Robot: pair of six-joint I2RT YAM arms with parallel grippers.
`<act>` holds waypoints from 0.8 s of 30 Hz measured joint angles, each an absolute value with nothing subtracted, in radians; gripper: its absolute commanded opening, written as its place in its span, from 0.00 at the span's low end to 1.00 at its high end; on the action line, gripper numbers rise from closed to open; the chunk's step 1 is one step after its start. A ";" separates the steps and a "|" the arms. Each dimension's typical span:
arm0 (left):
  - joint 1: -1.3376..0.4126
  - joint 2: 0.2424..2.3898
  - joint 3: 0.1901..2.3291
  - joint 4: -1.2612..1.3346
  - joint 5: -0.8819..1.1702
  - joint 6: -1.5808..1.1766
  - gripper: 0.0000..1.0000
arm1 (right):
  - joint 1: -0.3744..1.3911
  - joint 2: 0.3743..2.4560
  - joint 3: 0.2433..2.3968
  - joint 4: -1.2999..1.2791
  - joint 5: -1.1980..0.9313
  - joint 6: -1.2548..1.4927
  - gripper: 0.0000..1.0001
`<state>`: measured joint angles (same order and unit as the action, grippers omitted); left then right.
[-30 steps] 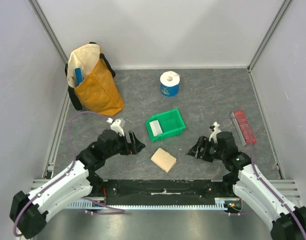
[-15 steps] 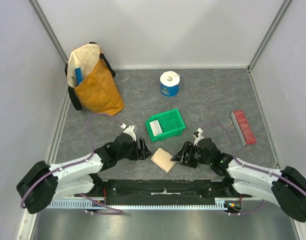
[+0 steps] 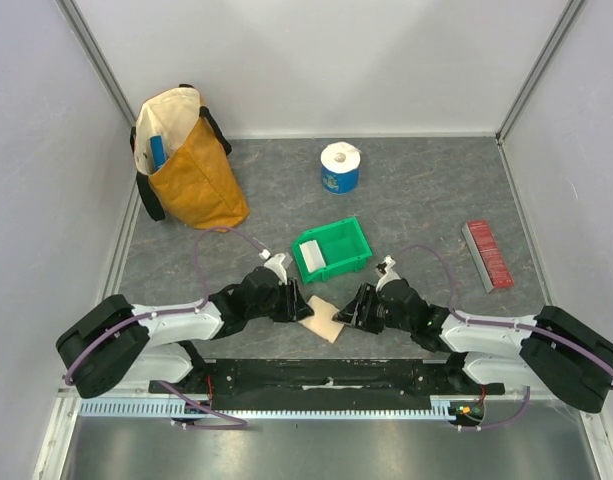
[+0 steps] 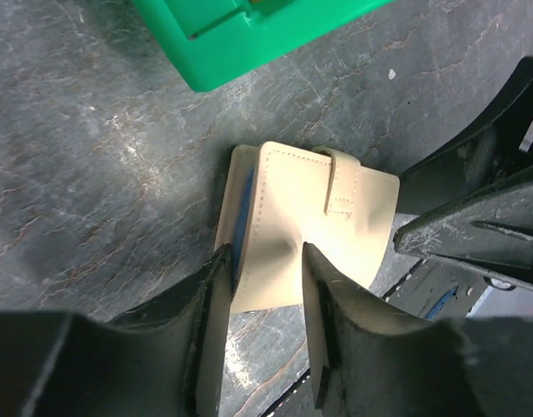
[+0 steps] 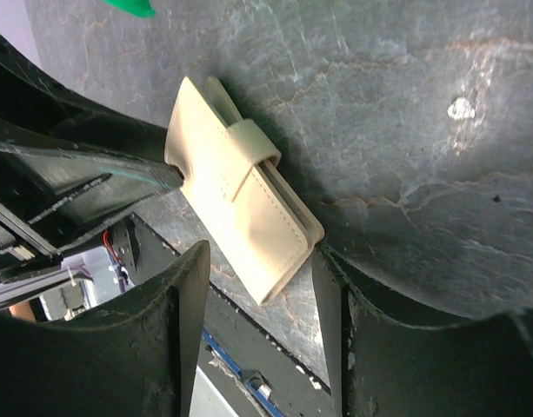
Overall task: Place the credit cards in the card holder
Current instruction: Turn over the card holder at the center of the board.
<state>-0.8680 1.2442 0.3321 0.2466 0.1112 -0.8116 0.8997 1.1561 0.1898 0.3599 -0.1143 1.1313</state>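
Note:
The tan card holder (image 3: 324, 320) lies closed on the grey table near the front edge, between both grippers. In the left wrist view, my left gripper (image 4: 262, 261) pinches the card holder (image 4: 309, 217) at its near left corner. One finger sits against the edge and the other presses a dent into the top flap. A bluish credit card (image 4: 243, 217) edge shows inside it. My right gripper (image 5: 262, 269) stands open around the card holder's (image 5: 240, 200) opposite corner, with one finger touching its edge. A white card (image 3: 311, 257) lies in the green bin (image 3: 351, 238).
A yellow and cream bag (image 3: 191, 170) stands at the back left. A white roll with a blue label (image 3: 339, 168) is behind the bin. A red ridged strip (image 3: 489, 255) lies at the right. The table's front rail (image 3: 326, 375) runs just below the card holder.
Both arms have reached inward and low to the card holder from either side. Both pairs of jaws have narrowed, the left one closing onto the holder's corner.

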 measured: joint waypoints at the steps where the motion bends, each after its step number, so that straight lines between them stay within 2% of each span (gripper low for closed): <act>1: -0.873 1.249 0.332 0.251 0.112 -0.813 0.33 | 0.900 1.157 0.194 0.363 -0.108 1.128 0.55; 3: -0.880 1.257 0.331 0.258 0.112 -0.817 0.26 | 0.901 1.160 0.197 0.369 -0.097 1.121 0.53; 7: -0.899 1.267 0.328 0.268 0.110 -0.822 0.24 | 0.902 1.171 0.200 0.373 -0.072 1.104 0.45; 10: -0.905 1.271 0.321 0.284 0.109 -0.826 0.24 | 0.902 1.188 0.200 0.373 -0.062 1.094 0.26; 12: -0.906 1.275 0.320 0.287 0.108 -0.826 0.25 | 0.902 1.196 0.200 0.373 -0.053 1.083 0.05; 13: -0.906 1.277 0.320 0.289 0.107 -0.826 0.29 | 0.902 1.198 0.200 0.373 -0.050 1.074 0.00; 17: -0.906 1.275 0.320 0.293 0.109 -0.828 0.59 | 0.902 1.176 0.220 0.354 -0.051 1.023 0.00; 20: -0.920 1.242 0.327 0.276 0.094 -0.839 0.75 | 0.908 1.110 0.251 0.298 -0.051 0.971 0.00; 24: -0.932 1.152 0.363 0.121 -0.014 -0.849 0.81 | 0.952 0.941 0.331 0.114 0.026 0.872 0.00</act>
<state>-0.9318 1.1522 0.3634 0.1215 -0.0143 -0.8490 0.9520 0.9405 0.3309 0.1143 0.0257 0.8719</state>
